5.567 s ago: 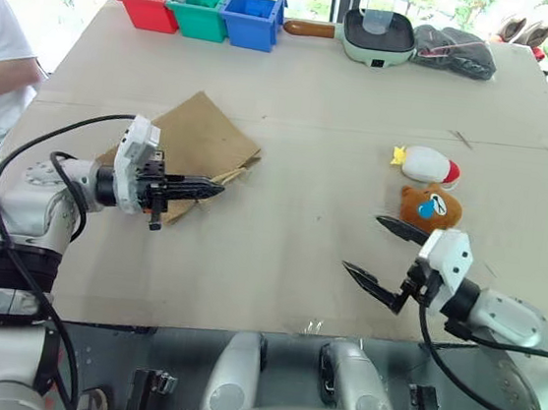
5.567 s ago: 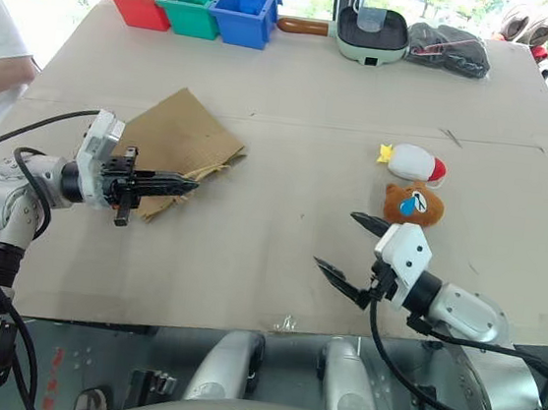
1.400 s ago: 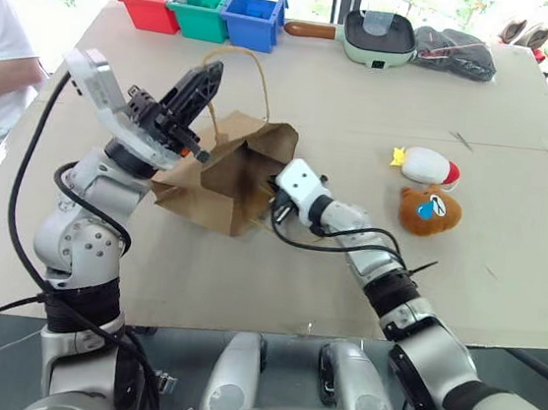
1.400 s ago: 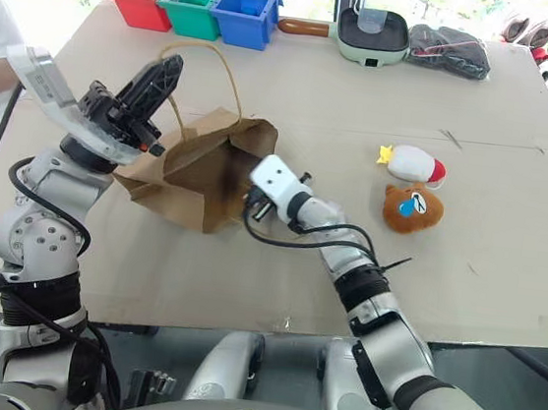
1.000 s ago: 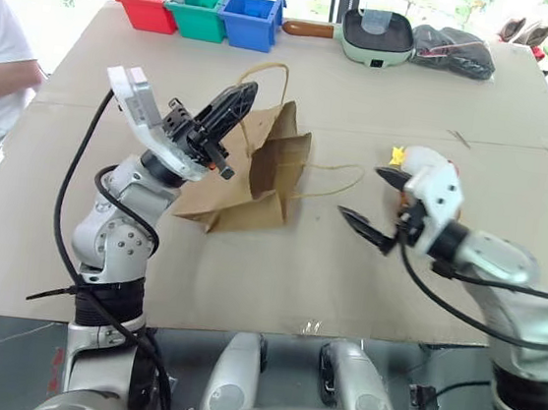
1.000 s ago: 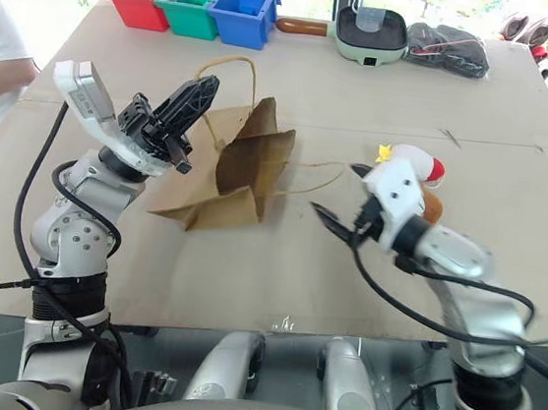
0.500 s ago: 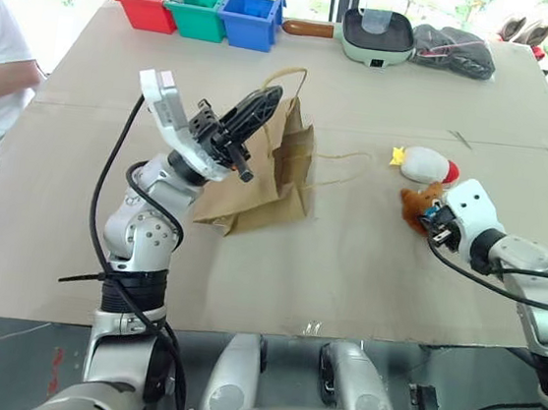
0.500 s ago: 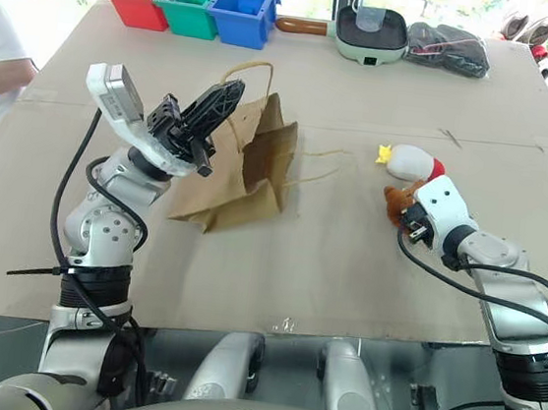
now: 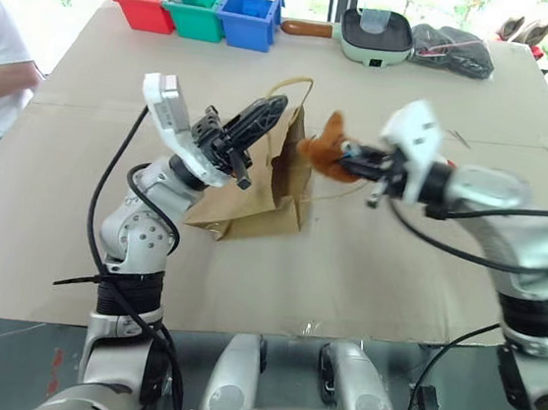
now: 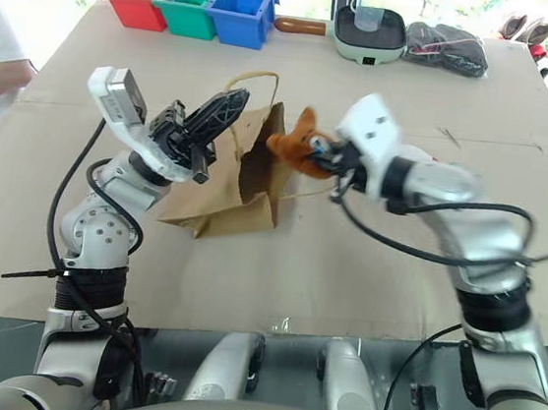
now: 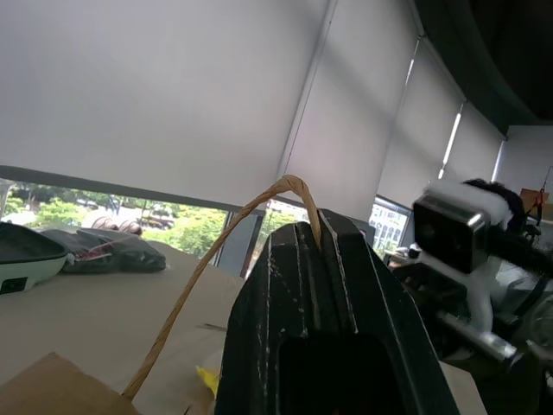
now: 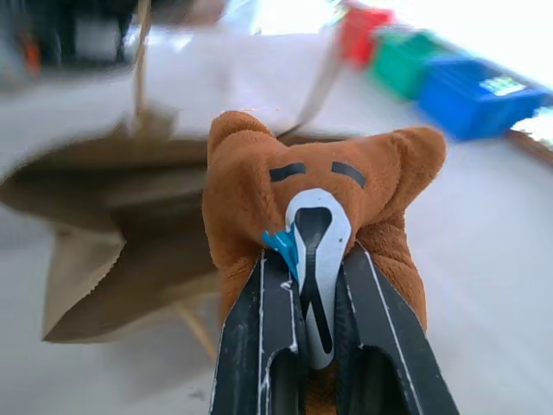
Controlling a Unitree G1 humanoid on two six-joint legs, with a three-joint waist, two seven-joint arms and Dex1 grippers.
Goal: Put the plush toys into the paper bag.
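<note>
Between right fingers (image 12: pixel 259 346) (pinched): brown bear head (image 12: pixel 324 203).

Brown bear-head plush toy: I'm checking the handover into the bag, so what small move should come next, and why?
Probably ease the right claw left and down to carry the brown bear-head plush toy over the brown kraft paper bag's mouth. The toy is pinched just beside the opening, not yet inside, and the left claw holds the bag up by its twisted-paper handle.

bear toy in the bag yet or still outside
Outside. The right gripper pinches the bear toy just beside the bag mouth.
</note>
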